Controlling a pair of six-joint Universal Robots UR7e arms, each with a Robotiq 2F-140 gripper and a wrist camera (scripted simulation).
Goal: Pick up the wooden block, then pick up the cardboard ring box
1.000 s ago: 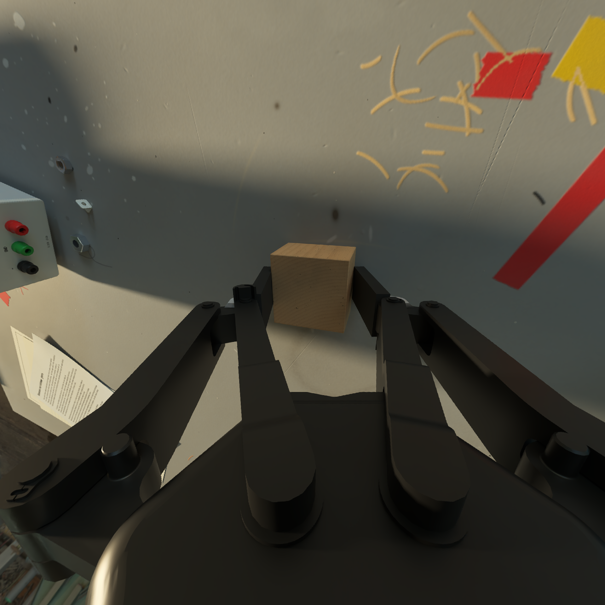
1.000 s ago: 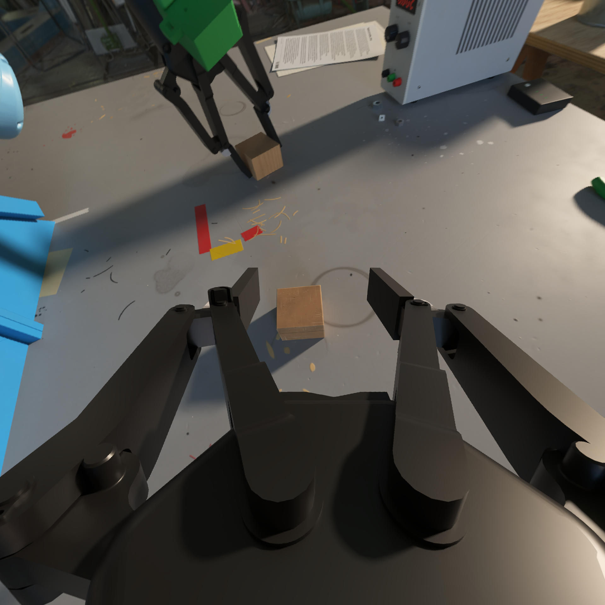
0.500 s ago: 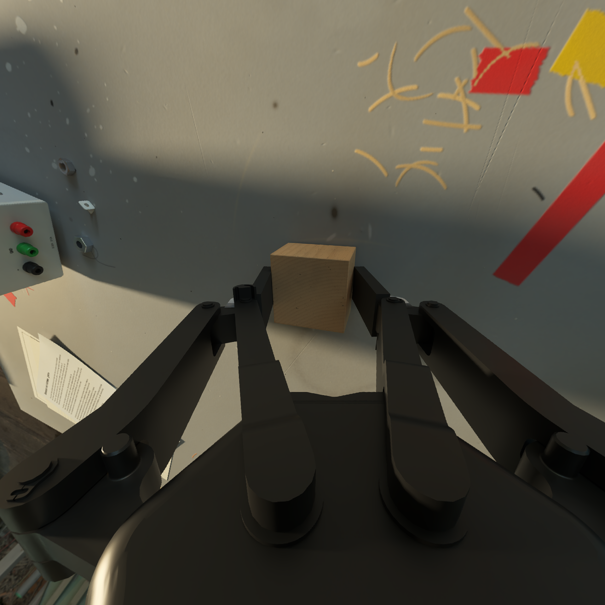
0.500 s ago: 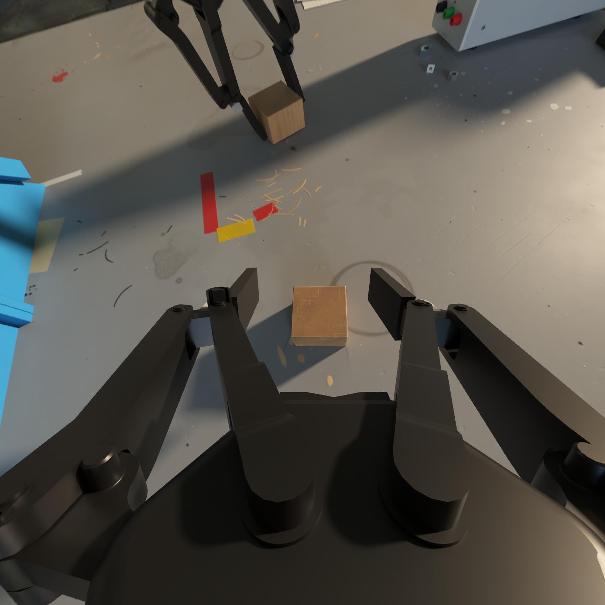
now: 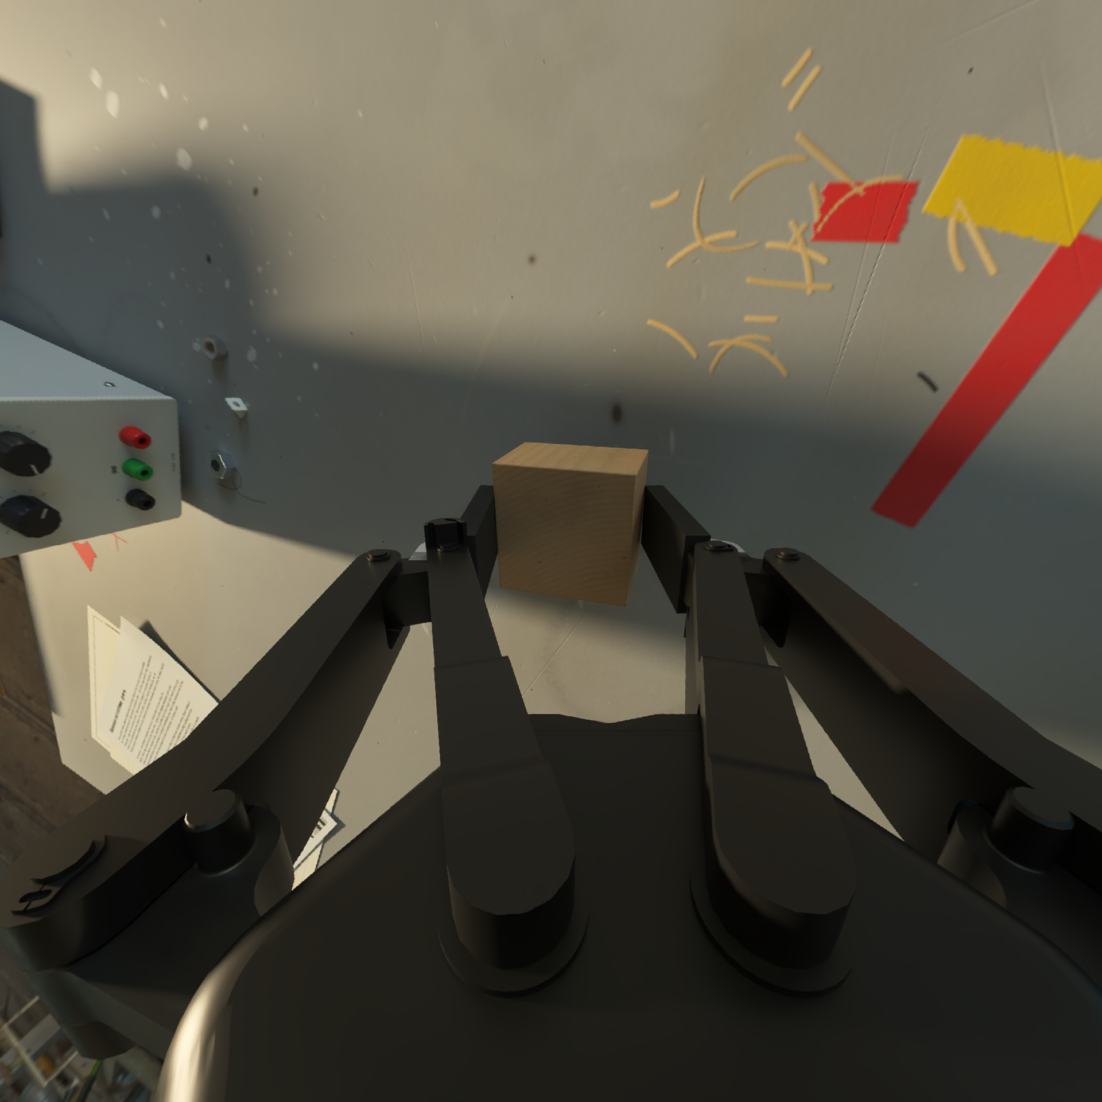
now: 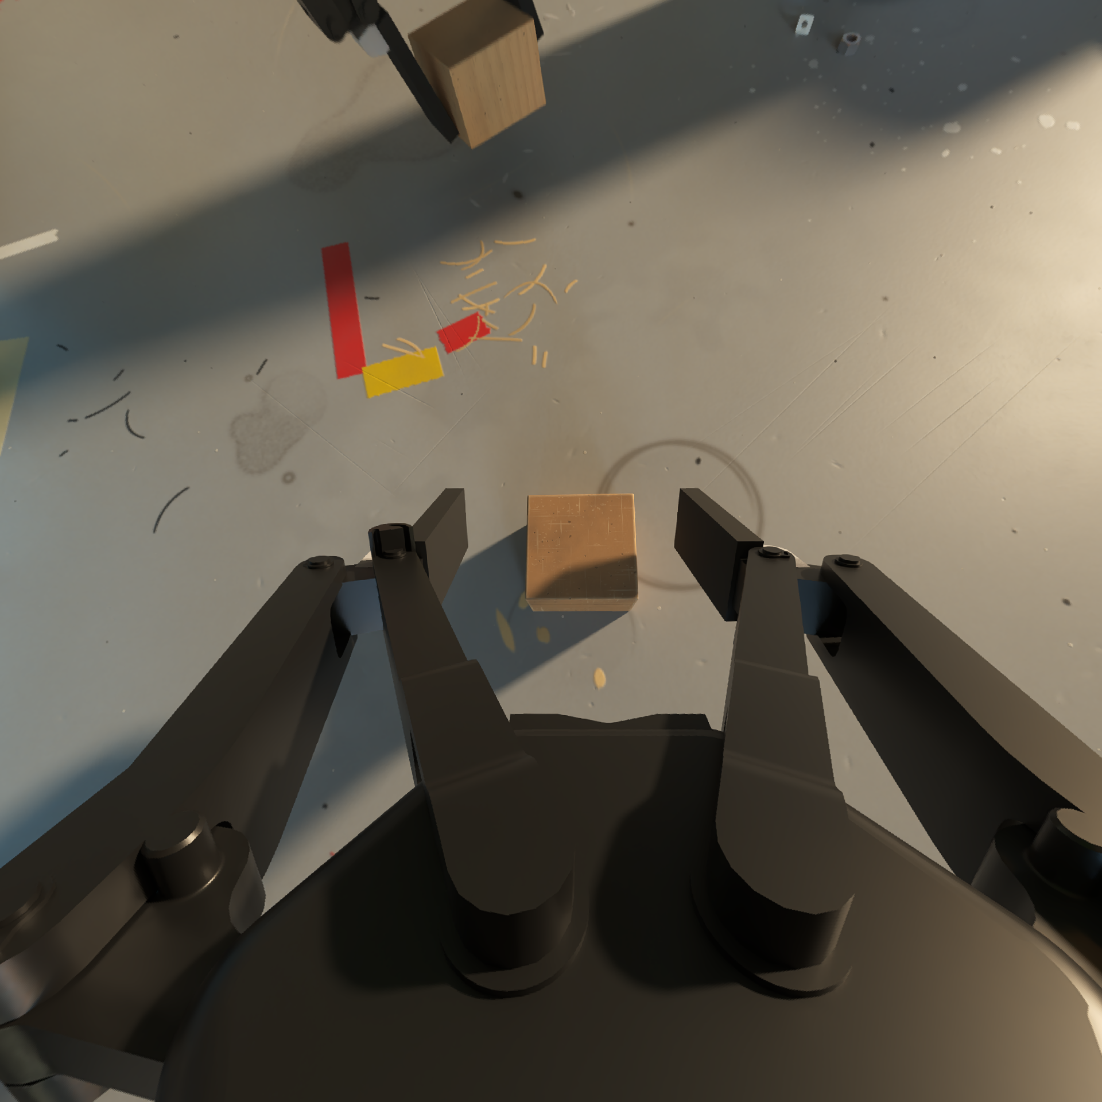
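**Ring box sits between the right claw's spread fingers**

While the left gripper pinches the wooden block clear of the table, the cardboard ring box lies flat directly ahead of the right gripper. Going left to right: left finger, a gap, box, a gap, right finger, touching neither. Its sides look roughly square to the pads, so I judge a descent and squeeze should suffice.

Ring box on table between claw fingers
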